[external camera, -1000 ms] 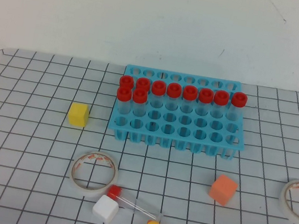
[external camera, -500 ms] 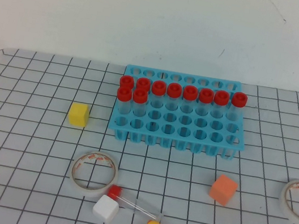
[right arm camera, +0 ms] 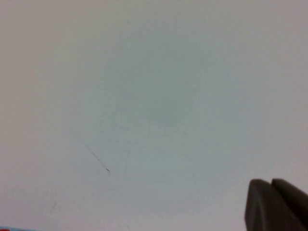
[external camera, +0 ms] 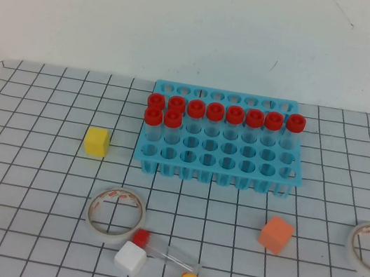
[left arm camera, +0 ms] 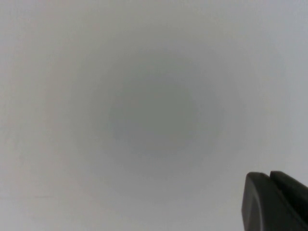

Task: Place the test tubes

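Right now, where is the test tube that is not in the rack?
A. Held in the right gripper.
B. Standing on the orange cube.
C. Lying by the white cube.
C: the loose test tube lies on the table beside the white cube; the left gripper and right gripper, both shut and empty, are out of the high view.
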Action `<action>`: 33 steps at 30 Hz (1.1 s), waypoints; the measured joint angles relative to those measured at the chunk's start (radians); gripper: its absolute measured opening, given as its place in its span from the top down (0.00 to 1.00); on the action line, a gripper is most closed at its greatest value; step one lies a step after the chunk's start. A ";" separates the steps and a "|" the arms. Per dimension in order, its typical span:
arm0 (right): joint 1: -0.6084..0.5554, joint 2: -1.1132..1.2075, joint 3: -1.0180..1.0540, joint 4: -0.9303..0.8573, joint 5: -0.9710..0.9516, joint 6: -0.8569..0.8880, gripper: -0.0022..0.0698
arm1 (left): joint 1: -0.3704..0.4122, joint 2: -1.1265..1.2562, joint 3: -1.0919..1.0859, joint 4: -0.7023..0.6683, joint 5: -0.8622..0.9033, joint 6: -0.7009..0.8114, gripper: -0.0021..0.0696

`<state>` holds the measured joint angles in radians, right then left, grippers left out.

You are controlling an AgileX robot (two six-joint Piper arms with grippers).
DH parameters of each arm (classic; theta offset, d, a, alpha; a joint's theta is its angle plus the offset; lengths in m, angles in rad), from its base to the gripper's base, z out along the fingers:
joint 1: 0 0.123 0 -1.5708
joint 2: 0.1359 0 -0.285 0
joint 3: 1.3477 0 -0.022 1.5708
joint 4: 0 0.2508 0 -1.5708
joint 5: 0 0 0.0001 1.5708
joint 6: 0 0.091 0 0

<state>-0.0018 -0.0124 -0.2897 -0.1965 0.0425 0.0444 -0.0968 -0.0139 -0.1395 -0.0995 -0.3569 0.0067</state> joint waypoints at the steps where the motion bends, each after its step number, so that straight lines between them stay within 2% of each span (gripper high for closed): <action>1: 0.000 0.005 -0.051 -0.010 0.068 0.000 0.97 | 0.000 0.000 -0.052 0.018 0.073 0.002 0.97; 6: 0.000 0.133 -0.249 -0.049 0.291 -0.044 0.97 | 0.000 0.056 -0.244 0.106 0.319 0.011 0.97; 9: 0.000 0.325 -0.388 -0.047 0.502 -0.136 0.97 | 0.000 0.125 -0.281 0.129 0.389 0.016 0.97; 13: 0.000 0.510 -0.517 0.033 0.691 -0.240 0.97 | 0.000 0.169 -0.281 0.116 0.472 0.009 0.97; 19: 0.000 0.784 -0.637 0.245 0.869 -0.477 0.97 | 0.000 0.186 -0.281 0.082 0.695 -0.012 0.97; 24: 0.027 1.017 -0.649 0.364 0.899 -0.596 0.97 | 0.000 0.251 -0.281 -0.044 0.908 0.055 0.97; 27: 0.129 1.181 -0.649 0.441 0.880 -0.647 0.97 | 0.000 0.331 -0.281 -0.150 1.040 0.159 0.97; 33: 0.406 1.389 -0.653 0.466 0.758 -0.638 0.97 | 0.000 0.413 -0.281 -0.209 1.071 0.221 0.97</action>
<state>0.4045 1.3766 -0.9430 0.2695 0.8008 -0.5938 -0.0968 0.3992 -0.4207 -0.3085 0.7137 0.2281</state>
